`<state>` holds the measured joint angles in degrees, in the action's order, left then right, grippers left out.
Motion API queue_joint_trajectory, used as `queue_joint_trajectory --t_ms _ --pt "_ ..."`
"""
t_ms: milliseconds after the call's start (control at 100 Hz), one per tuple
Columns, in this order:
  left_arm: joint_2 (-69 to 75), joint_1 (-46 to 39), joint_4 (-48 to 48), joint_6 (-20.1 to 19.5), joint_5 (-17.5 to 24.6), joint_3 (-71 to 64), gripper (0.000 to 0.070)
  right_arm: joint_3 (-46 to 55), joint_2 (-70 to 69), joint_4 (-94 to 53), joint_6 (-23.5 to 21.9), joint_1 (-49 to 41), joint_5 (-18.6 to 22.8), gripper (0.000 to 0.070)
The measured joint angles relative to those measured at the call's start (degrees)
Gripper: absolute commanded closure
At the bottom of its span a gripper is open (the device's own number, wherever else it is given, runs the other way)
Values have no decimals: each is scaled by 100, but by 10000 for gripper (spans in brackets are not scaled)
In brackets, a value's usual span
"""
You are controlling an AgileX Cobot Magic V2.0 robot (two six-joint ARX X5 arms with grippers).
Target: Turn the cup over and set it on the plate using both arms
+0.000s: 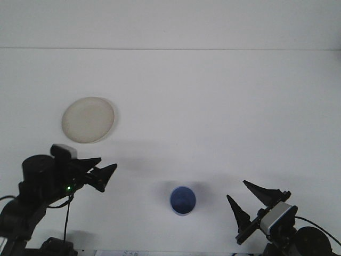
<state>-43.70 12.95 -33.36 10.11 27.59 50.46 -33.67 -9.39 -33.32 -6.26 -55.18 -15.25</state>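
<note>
Front view over the white table [213, 106]. We see the blue cup [183, 200] standing near the front edge, mouth up, its inside showing; nothing touches it. The pale plate [88, 119] lies well apart, farther back and to the left, and carries nothing. The left claw [102, 176] sits between plate and cup, tips pointing right toward the cup; its fingers are parted. The right claw [254, 200] waits near the front right corner, released, its two fingers spread and holding nothing. We judge the task to be at its opening step, the approach, with no grasp yet made. The next move calls for one claw to close in on the cup's wall and grip it. No brand, label or writing is readable; a small green light glows on the left arm [40, 178].
</note>
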Motion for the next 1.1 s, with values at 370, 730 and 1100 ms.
queue_joint_trajectory --t_ms 370,730,1100 --pt "-2660 2830 -715 -168 -704 1423 218 0 0 0 0 0 0 273" --pt "-4111 3805 -361 -166 -953 1961 219 -2 0 -2 0 0 0 273" --pt "-4719 4070 -354 -166 -1421 1963 696 -2 0 -2 0 0 0 273"
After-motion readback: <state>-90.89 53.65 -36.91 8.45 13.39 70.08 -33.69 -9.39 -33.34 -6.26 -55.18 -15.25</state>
